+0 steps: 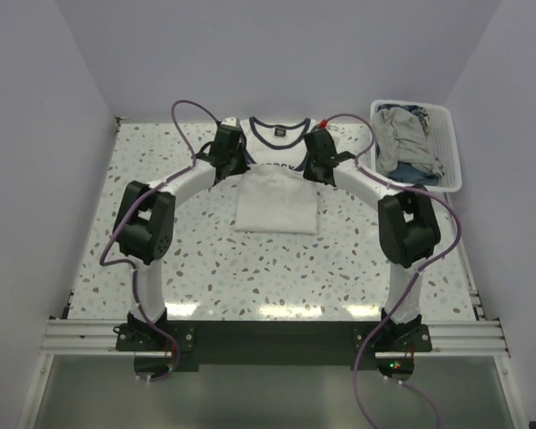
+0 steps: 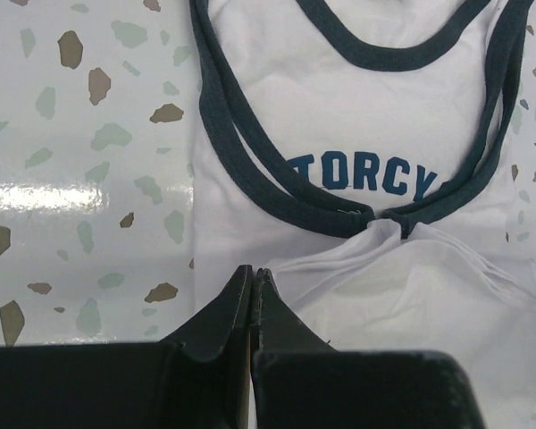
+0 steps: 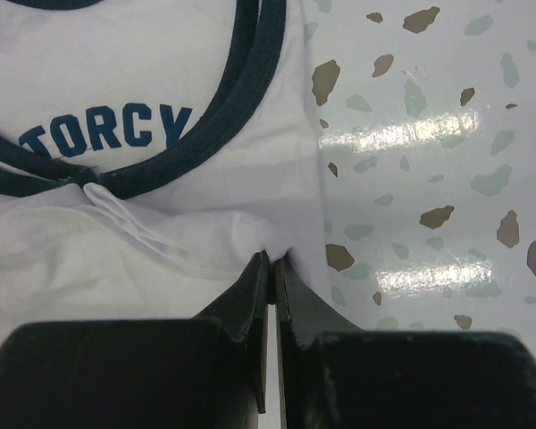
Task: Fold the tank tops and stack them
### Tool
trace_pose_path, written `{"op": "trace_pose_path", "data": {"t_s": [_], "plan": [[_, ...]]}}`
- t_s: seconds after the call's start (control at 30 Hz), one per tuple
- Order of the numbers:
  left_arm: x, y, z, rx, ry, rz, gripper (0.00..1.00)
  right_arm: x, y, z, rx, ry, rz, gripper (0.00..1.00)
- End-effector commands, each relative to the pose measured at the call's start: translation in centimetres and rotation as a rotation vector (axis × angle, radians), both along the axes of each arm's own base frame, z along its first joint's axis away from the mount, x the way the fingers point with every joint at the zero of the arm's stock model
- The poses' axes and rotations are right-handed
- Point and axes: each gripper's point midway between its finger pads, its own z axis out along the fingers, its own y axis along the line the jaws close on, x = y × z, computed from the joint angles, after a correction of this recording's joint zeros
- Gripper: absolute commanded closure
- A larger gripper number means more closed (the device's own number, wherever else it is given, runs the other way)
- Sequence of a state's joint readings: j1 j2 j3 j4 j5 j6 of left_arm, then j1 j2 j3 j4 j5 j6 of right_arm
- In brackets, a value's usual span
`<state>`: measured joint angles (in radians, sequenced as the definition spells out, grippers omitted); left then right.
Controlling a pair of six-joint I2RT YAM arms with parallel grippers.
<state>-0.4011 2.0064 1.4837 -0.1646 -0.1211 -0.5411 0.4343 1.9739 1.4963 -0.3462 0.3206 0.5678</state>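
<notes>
The white tank top [image 1: 277, 201] with navy trim lies flat at the back middle of the table, its lower half folded up to just below the chest print. My left gripper [image 1: 237, 168] is shut on the folded edge at its left side, and shows in the left wrist view [image 2: 252, 273] by the cloth [image 2: 357, 116]. My right gripper [image 1: 314, 170] is shut on the same edge at the right side; the cloth [image 3: 98, 80] puckers at its tips [image 3: 272, 259]. The grey tank top [image 1: 400, 134] lies crumpled in the basket.
A white slatted basket [image 1: 453, 147] stands at the back right corner, holding the grey cloth and some blue cloth. The speckled table [image 1: 205, 268] extends in front of the shirt. Purple cables loop over both arms.
</notes>
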Motion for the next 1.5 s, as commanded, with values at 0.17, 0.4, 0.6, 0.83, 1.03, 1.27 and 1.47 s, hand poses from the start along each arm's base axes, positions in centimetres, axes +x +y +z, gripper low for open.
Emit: {"op": "trace_pose_path", "data": {"t_s": [0.17,0.4,0.6,0.83,1.03,1.27,1.47], "plan": [[1.1,0.6,0.1,0.015,-0.006,0.055,1.0,1.8,0.1,0.8,0.028,-0.027,0.008,0.91],[2.5,0.0,0.4,-0.016,-0.052,0.022,0.33,3.0,0.0,1.6,0.019,-0.036,0.032,0.4],[2.3,1.2,4.8,-0.028,-0.138,0.061,0.29,2.2,-1.1,4.1,-0.011,-0.077,0.034,0.44],[-3.7,0.5,2.1,-0.08,-0.037,0.054,0.53,-3.1,1.0,1.2,0.064,0.035,0.115,0.56],[-12.2,3.7,-0.7,-0.146,-0.004,0.136,0.26,-10.9,0.9,-1.1,0.082,0.094,0.149,0.56],[-16.6,2.9,-3.1,-0.23,0.04,0.021,0.16,-15.8,-0.1,-4.6,0.143,0.164,0.141,0.45],[-16.4,2.5,-4.9,-0.276,0.073,0.051,0.21,-16.5,1.0,-6.6,0.229,0.203,0.121,0.46]]}}
